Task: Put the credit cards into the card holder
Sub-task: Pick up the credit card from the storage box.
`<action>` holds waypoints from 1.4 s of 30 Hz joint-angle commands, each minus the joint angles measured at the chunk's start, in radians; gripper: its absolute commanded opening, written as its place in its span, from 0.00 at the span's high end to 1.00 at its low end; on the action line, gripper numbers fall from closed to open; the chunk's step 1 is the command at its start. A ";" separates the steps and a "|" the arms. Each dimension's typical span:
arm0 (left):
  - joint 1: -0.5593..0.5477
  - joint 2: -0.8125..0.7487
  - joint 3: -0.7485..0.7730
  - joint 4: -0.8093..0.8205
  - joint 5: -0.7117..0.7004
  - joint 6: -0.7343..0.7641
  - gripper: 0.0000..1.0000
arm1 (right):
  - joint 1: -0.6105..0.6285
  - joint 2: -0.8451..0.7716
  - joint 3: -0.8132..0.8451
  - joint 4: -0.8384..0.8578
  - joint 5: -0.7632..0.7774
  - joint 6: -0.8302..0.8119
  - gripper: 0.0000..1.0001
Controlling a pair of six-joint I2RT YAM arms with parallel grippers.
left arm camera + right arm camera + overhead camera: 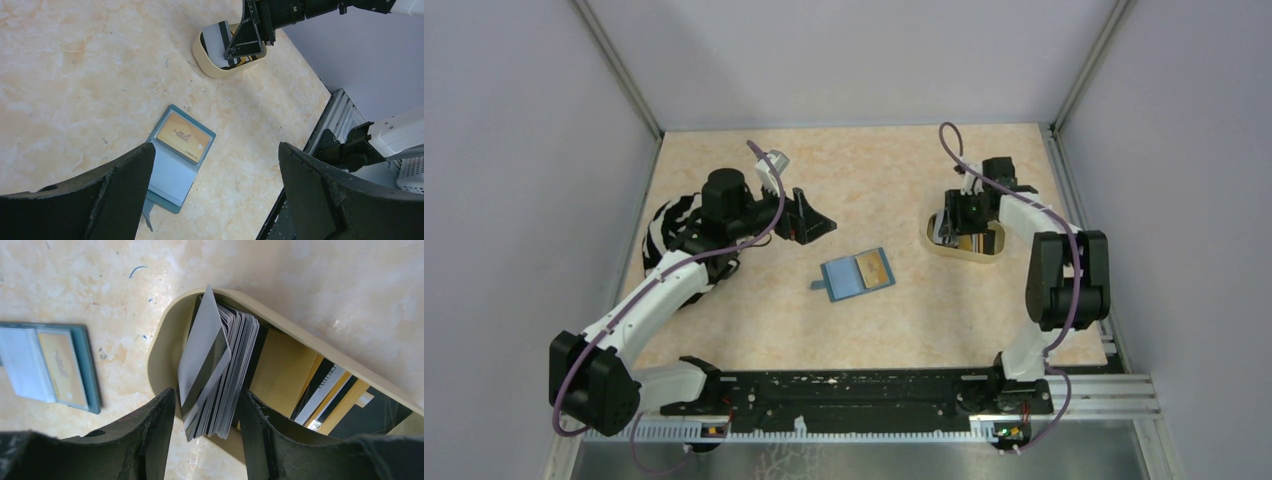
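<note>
Mid-fetch: reaching into the beige oval tray (162, 350), far right, with the right pincer (206, 397), astride an upright bunch of credit cards (227, 355); cannot tell whether clamped. Holding the left pincer (816, 222) wide open, far left. Next: must pinch one card, then carry it to the teal card holder (844, 280) lying open mid-bench, gold-orange card (873, 268) on it. Beige marbled bench (874, 170), pale lilac walls (844, 60).

There is one card holder (858, 274), with one gold-orange card (873, 269) in it. One beige tray (161, 360) holds one upright stack of cards (220, 375), too tightly packed to count, and at least three loose cards (325, 390) beside it
</note>
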 commanded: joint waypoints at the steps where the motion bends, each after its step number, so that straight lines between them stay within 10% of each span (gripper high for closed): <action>1: 0.002 -0.020 -0.010 0.021 0.001 0.004 0.01 | -0.042 0.008 0.016 -0.020 -0.183 0.036 0.51; 17: 0.002 -0.021 -0.010 0.021 -0.001 0.005 0.01 | -0.153 0.097 -0.031 0.066 -0.445 0.176 0.40; 42: 0.003 -0.021 -0.011 0.021 0.001 0.004 0.01 | -0.227 0.047 -0.080 0.156 -0.545 0.253 0.60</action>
